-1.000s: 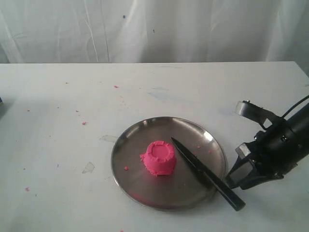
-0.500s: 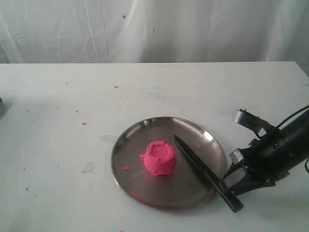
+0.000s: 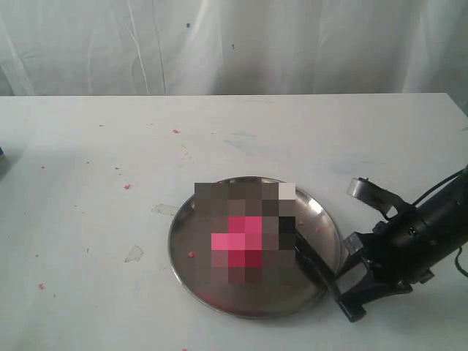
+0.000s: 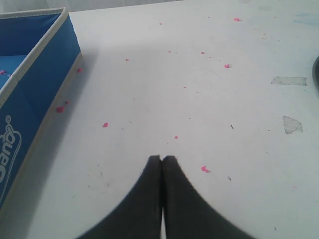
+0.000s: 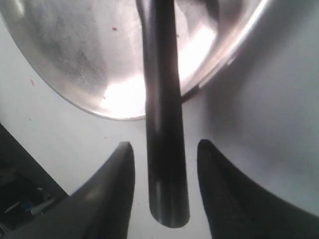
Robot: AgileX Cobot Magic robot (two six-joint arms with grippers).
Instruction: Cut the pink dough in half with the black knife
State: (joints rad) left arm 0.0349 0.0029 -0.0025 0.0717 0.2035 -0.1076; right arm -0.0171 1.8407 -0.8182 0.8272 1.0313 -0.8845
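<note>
The long slim black knife (image 5: 164, 124) lies handle-out across the round steel plate's (image 5: 75, 64) rim. The right gripper (image 5: 164, 149) straddles the handle, jaws apart. The left wrist view alone shows the left gripper (image 4: 162, 160) closed beside a blue fabric box (image 4: 35, 74).

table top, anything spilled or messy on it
Yes: tiny pink crumbs lie scattered over the white table, several beside the blue box. The black knife rests across the steel plate's rim, its handle between the open right claw fingers.
</note>
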